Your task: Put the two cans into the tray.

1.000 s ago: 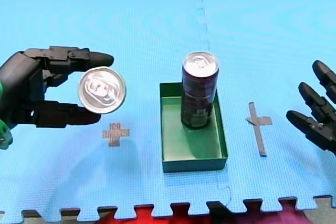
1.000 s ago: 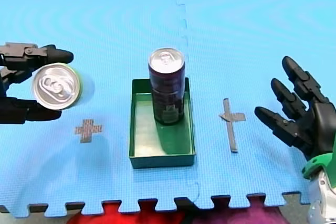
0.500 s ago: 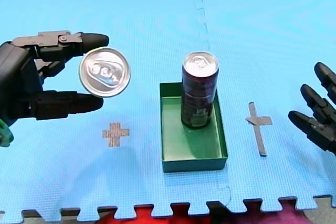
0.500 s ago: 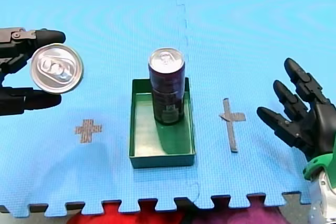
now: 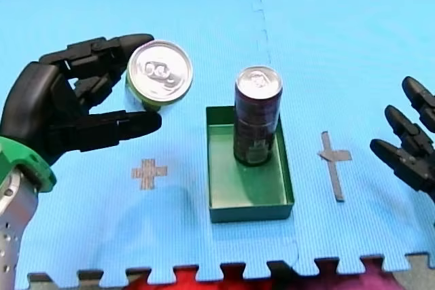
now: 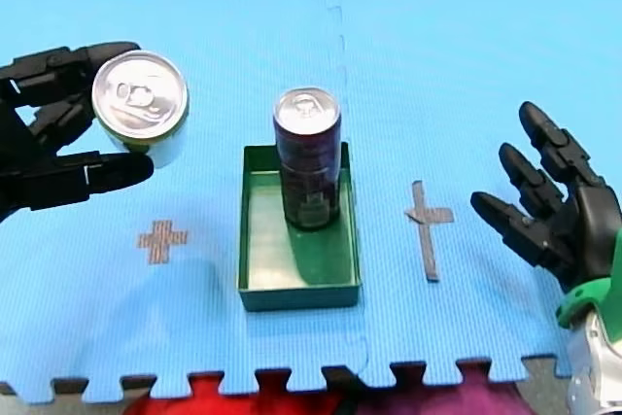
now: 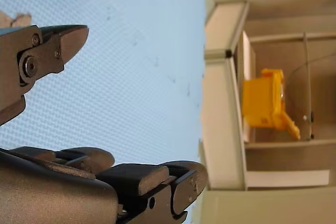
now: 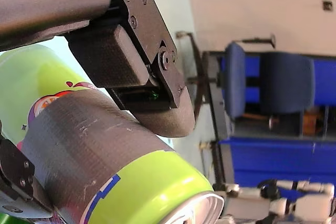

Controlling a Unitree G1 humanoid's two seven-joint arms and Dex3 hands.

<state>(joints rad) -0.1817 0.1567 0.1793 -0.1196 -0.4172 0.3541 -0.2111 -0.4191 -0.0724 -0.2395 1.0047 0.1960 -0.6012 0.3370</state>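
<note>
At the near edge of the blue foam mat (image 5: 340,52) we see something red and something purple under its toothed border. A little farther in, two marks of grey tape lie flat on the mat: a cross (image 5: 149,174) to the left of the tray and a longer cross (image 5: 335,164) to its right.

Between the two marks sits one green tray (image 5: 251,212), near the middle of the mat. The dark can (image 5: 257,123) stands upright in its far half, and the near half of the tray floor is bare.

The right hand (image 6: 549,216) is at the right edge of the mat. It holds nothing, its fingers are not curled, and it is about where it was a second ago.

The left hand (image 5: 75,117) has changed most. A second ago it was close to the left edge. Now it has moved toward the tray and farther from us, and it is in the air just left of the tray's far end.

Its fingers (image 8: 121,56) are clamped on the green can (image 5: 160,74), which has a grey band around it. The green can now tilts, so its green side shows below the silver top.

We count two cans, one tray, two tape marks and two hands.
</note>
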